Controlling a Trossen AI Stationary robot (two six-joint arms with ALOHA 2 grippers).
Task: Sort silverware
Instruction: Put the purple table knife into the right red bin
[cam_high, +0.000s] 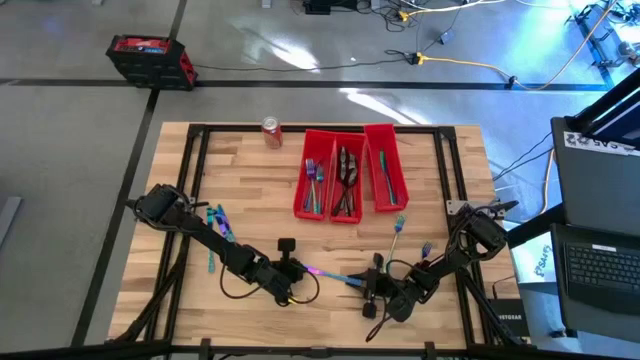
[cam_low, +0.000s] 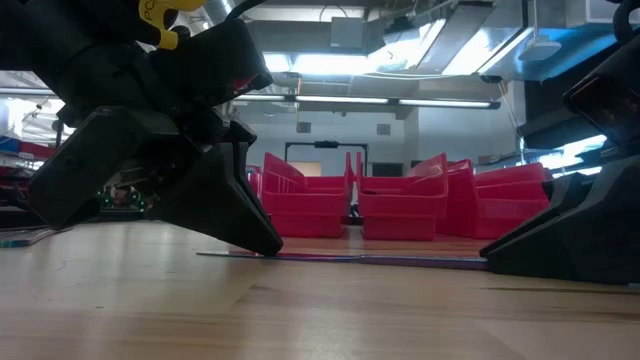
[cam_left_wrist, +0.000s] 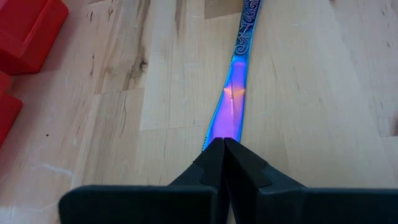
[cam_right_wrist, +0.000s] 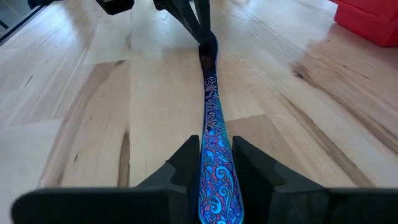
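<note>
An iridescent blue-purple knife (cam_high: 330, 273) of the silverware lies near the table's front edge, between my two grippers. My left gripper (cam_high: 297, 271) is shut on its blade end and my right gripper (cam_high: 368, 283) is shut on its patterned handle (cam_right_wrist: 211, 118). In the low view the knife (cam_low: 350, 257) runs level just at the tabletop, from my left gripper (cam_low: 266, 247) to my right gripper (cam_low: 492, 262). More silverware lies loose at the left (cam_high: 215, 228) and at the right (cam_high: 398, 228). My left gripper pinches the knife's purple blade at its free end (cam_left_wrist: 222, 132) between its two fingers (cam_left_wrist: 208, 165). They slant down from the table's left and lie along the blade. The knife lies level, low at the tabletop. My right gripper has the patterned handle near its free end (cam_right_wrist: 216, 163) between its two fingers (cam_right_wrist: 186, 163), one on each long edge. The fingers slant down from the table's right and lie along the handle. The handle sits flat side up, low over the wood.
Three long red bins (cam_high: 345, 175) holding sorted silverware stand side by side at the far middle. A red soda can (cam_high: 271, 131) stands left of them near the far edge. Bare wood lies between the bins and the grippers.
</note>
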